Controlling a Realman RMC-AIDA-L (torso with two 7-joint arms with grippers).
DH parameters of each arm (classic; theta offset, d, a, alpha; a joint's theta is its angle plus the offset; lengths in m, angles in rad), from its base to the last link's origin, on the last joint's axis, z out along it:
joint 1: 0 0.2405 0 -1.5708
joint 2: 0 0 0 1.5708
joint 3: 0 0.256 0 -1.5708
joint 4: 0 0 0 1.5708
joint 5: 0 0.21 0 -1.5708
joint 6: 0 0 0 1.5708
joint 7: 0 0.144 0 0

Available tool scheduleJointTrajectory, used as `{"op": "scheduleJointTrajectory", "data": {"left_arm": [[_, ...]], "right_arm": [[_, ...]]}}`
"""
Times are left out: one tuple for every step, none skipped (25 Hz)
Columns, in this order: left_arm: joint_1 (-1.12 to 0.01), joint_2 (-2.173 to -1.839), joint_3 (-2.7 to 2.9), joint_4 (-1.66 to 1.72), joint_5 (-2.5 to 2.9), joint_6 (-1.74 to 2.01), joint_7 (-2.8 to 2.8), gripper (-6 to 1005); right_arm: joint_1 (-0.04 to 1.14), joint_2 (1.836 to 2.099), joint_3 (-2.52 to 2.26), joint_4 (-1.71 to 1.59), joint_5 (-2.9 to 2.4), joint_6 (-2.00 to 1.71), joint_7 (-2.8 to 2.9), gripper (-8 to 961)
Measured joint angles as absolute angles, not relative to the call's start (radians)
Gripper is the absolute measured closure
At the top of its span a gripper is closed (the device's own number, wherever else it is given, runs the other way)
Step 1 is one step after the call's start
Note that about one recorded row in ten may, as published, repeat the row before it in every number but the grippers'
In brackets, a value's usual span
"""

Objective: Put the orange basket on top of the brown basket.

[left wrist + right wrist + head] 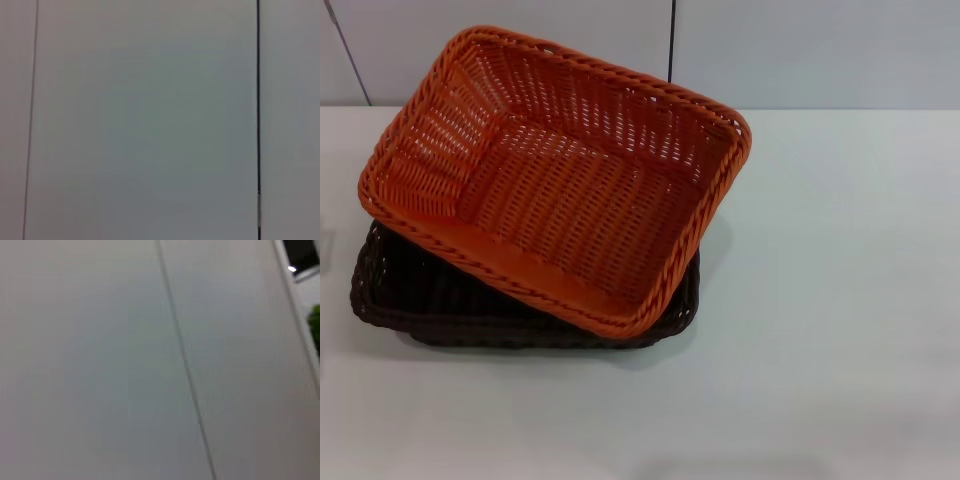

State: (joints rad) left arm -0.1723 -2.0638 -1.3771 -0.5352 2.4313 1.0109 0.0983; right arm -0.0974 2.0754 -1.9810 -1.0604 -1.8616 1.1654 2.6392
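The orange basket (560, 175) rests on top of the brown basket (430, 300) at the left-centre of the white table in the head view. It sits skewed and tilted, its far rim overhanging and its near rim lying inside the brown one. Only the brown basket's near, left and right sides show under it. Neither gripper shows in any view. Both wrist views show only pale wall panels with dark seams, save for a dark opening and something green at the right one's top-right edge.
The white table (840, 330) stretches to the right and toward the near edge. A pale panelled wall (800, 50) with a dark vertical seam stands behind the table.
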Motion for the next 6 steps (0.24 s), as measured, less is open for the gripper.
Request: {"op": "scheduleJointTrajectory", "data": {"left_arm": [[-0.172,-2.064,-1.377,-0.535,2.431,1.011,0.098,191],[-0.176,-2.064,-1.380,-0.528,2.431,1.018,0.096,191],[-0.179,-2.063,-1.381,-0.521,2.431,1.026,0.096,191],[-0.181,-2.063,-1.381,-0.518,2.431,1.028,0.095,191],[-0.185,-2.062,-1.382,-0.511,2.431,1.033,0.095,191],[-0.185,-2.062,-1.382,-0.511,2.431,1.033,0.095,191]], "right_arm": [[-0.097,2.075,-1.981,-1.060,-1.862,1.165,2.639,355],[-0.094,2.076,-1.979,-1.040,-1.861,1.170,2.659,355],[-0.090,2.077,-1.979,-1.025,-1.858,1.176,2.670,355],[-0.087,2.077,-1.981,-1.013,-1.855,1.181,2.676,355],[-0.082,2.078,-1.986,-1.003,-1.852,1.194,2.678,355],[-0.082,2.078,-1.986,-1.003,-1.852,1.194,2.678,355]]}}
